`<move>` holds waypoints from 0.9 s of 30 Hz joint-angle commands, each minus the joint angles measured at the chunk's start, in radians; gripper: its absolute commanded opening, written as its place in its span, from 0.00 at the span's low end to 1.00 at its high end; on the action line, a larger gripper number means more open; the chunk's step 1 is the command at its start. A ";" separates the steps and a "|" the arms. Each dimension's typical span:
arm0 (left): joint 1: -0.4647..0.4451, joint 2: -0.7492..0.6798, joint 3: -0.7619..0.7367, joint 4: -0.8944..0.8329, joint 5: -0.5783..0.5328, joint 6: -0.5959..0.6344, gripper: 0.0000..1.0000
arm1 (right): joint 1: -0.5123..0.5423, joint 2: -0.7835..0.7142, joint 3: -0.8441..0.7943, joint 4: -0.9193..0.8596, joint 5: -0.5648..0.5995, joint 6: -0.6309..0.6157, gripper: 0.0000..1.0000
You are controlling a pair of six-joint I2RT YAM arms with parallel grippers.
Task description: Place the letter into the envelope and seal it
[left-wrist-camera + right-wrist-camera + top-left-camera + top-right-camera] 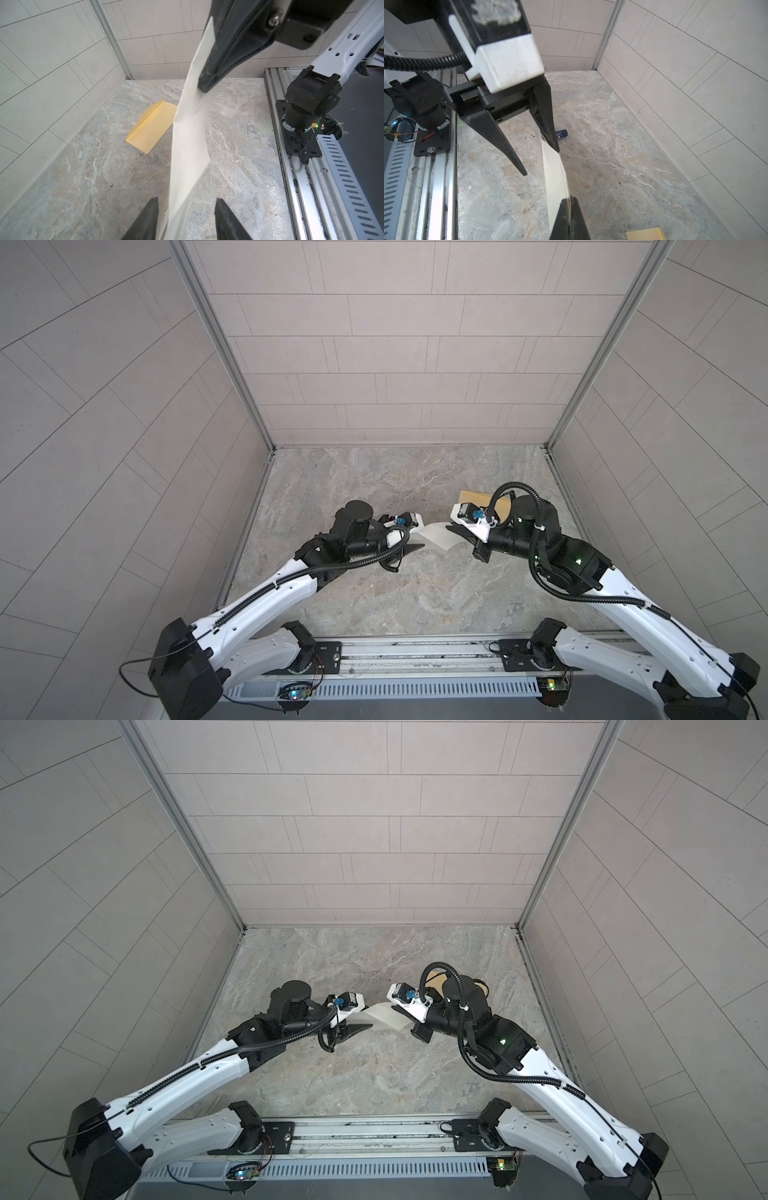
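Right pincer (570,200) is clenched on the right end of the letter (555,176), its fingertips pressed together over the paper. Left pincer (186,199) is released: its fingers stand apart on either side of the sheet's left end (one tip sits close against the paper's edge in the right wrist view, though contact cannot be confirmed). The letter hangs in the air above the middle of the bench (374,489), between the two pincers and bowed in a soft curve, its pale side showing. The envelope (151,126) lies flat on the bench right of centre, just behind the right pincer, with its flap raised along one long edge; in both top views the right arm covers most of it. A small blue cylinder (561,134) lies on its side on the bench, seen past the left pincer in the right wrist view.
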 commanded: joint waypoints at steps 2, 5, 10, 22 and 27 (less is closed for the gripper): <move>-0.007 0.004 -0.004 -0.012 -0.006 0.017 0.40 | 0.003 -0.013 0.024 -0.008 0.032 -0.020 0.00; -0.007 0.004 -0.003 -0.013 -0.008 0.018 0.27 | 0.003 -0.014 0.026 -0.002 0.034 -0.014 0.00; -0.010 0.007 -0.002 -0.007 -0.005 0.014 0.06 | 0.003 -0.013 0.022 0.011 0.031 -0.003 0.01; -0.012 -0.017 -0.020 0.092 0.025 -0.071 0.00 | 0.003 -0.063 0.019 0.003 0.161 -0.010 0.64; -0.012 -0.029 -0.026 0.123 0.029 -0.104 0.00 | 0.003 -0.091 0.004 0.027 0.175 -0.001 0.76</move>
